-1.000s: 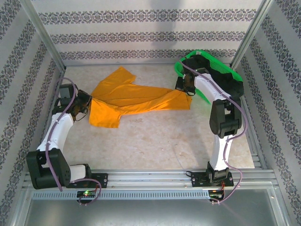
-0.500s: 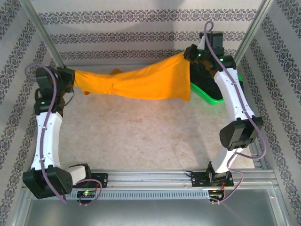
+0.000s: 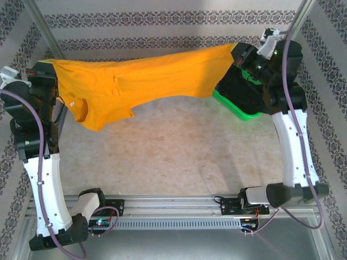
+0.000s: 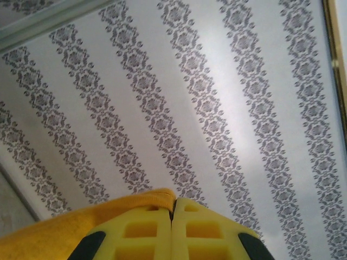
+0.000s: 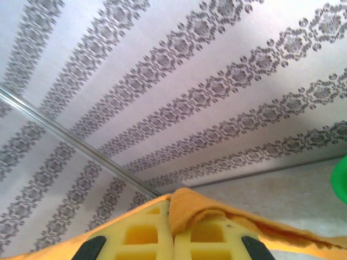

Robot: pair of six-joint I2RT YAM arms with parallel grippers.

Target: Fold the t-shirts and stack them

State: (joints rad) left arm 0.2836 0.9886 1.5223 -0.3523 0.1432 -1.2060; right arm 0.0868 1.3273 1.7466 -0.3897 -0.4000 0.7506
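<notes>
Hanging between end effectors [image 3: 46,68] [image 3: 239,54]: orange t-shirt [image 3: 141,81]

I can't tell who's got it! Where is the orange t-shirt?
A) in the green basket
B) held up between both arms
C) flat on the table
B: the orange t-shirt hangs stretched above the table, each arm's jaws shut on one end.

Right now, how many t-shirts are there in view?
2. The orange t-shirt hangs stretched between the left gripper and right gripper. The black t-shirt lies in the green basket, far right; others may hide beneath it.
</notes>
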